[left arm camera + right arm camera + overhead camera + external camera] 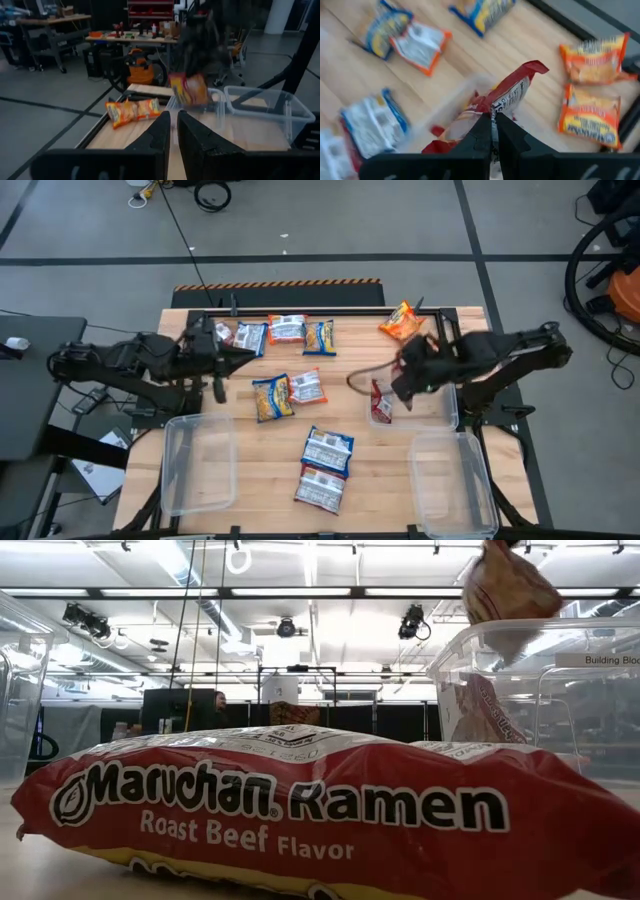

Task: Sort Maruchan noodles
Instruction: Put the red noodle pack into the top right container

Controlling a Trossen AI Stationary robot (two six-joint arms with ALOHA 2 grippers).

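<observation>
Several Maruchan noodle packets lie flat on the wooden table: blue-and-yellow (272,397), orange-and-white (307,387), blue (328,448), red (320,488), and a row at the far edge (286,329). Two orange ones (592,60) lie at the far right. My right gripper (494,117) is shut on a red packet (512,92) over the clear far-right bin (440,415). Another red packet (381,405) leans inside that bin. My left gripper (174,132) is raised at the table's left (245,358), pointing level, slightly open with nothing in it. My right gripper pinches the red packet by the middle of one long side between its two fingers, which slant down from the table's right side. The packet (189,89) hangs below the fingers, lifted clear above the bin's rim (520,630).
Two more clear bins stand at the near left (198,460) and near right (452,485). A red roast-beef packet (300,810) fills the low view's foreground. Bare wood lies between the middle packets and the right bins.
</observation>
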